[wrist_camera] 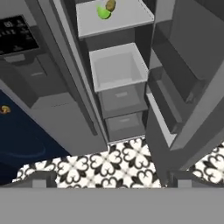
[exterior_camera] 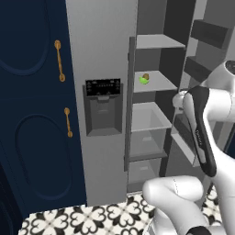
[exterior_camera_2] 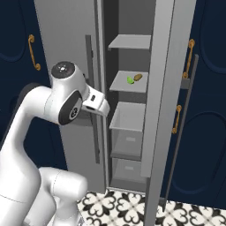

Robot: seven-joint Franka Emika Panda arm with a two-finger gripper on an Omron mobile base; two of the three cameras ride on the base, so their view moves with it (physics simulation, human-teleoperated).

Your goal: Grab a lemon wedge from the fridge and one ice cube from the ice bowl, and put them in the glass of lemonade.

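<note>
The fridge (exterior_camera: 98,46) stands with its right door swung open, baring grey shelves. The lemon wedge (exterior_camera: 144,79), tiny and yellow-green, lies on the second shelf from the top next to a small brown lump (exterior_camera: 147,75). It also appears from the right side as the lemon wedge (exterior_camera_2: 130,80), and at the top of the hand view as the lemon wedge (wrist_camera: 103,13). My gripper (wrist_camera: 111,180) is open, its fingertips wide apart with nothing between them. It hangs in front of the fridge, well short of and below the wedge's shelf. The ice bowl and the glass of lemonade are out of view.
The open door (exterior_camera_2: 165,88) with its door racks (wrist_camera: 168,118) stands to the right of the shelves. A white drawer bin (wrist_camera: 118,68) sits under the wedge's shelf. Navy cabinets (exterior_camera: 32,114) with gold handles flank the fridge. Below is a patterned tile floor (wrist_camera: 109,164).
</note>
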